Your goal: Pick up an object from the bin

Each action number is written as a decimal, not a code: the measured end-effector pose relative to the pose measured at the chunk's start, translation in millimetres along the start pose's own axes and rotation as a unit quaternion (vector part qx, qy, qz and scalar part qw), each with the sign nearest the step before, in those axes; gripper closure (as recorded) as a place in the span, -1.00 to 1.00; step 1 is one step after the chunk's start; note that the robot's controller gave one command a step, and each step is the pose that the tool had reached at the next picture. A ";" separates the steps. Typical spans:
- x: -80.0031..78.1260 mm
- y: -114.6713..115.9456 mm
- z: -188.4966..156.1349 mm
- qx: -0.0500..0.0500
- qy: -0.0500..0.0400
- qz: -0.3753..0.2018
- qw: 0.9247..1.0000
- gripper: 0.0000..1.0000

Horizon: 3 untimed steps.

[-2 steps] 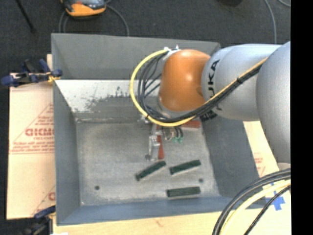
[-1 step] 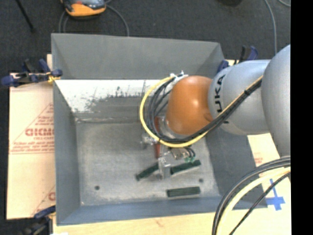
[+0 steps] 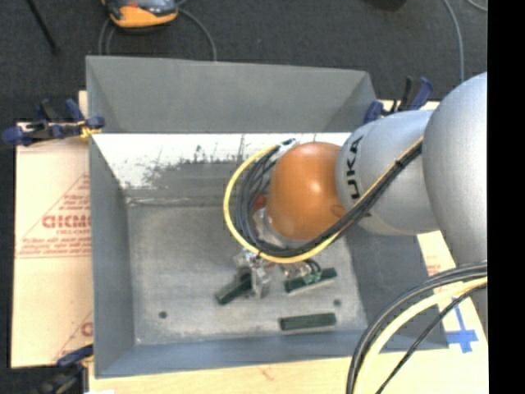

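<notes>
My gripper (image 3: 256, 274) reaches down under the arm's orange cover, low over the bin floor right of the middle. A dark green stick-like piece (image 3: 233, 290) lies slanted right beside it, its upper end against the gripper's tip. To the right of the gripper rests a small green piece with pale parts (image 3: 311, 277), tilted. A flat dark green bar (image 3: 308, 322) lies near the bin's front wall, apart from the gripper.
The arm and its looping yellow and black cables cover the right middle of the bin. The left half of the bin floor is bare grey metal, with sloping walls all round.
</notes>
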<state>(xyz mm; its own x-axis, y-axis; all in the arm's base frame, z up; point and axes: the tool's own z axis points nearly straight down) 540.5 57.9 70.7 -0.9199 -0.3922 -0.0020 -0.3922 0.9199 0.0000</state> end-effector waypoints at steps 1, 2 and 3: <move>0.0 0.0 0.0 0.000 0.000 0.000 1.000 1.00; 6.4 6.7 -48.8 -0.001 0.003 -0.030 1.000 1.00; 27.5 63.4 -84.5 -0.001 0.000 0.025 1.000 -1.00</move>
<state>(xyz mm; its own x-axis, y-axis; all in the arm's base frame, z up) 490.1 105.4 155.2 -0.9384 -0.3457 -0.0023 -0.3457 0.9383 0.0026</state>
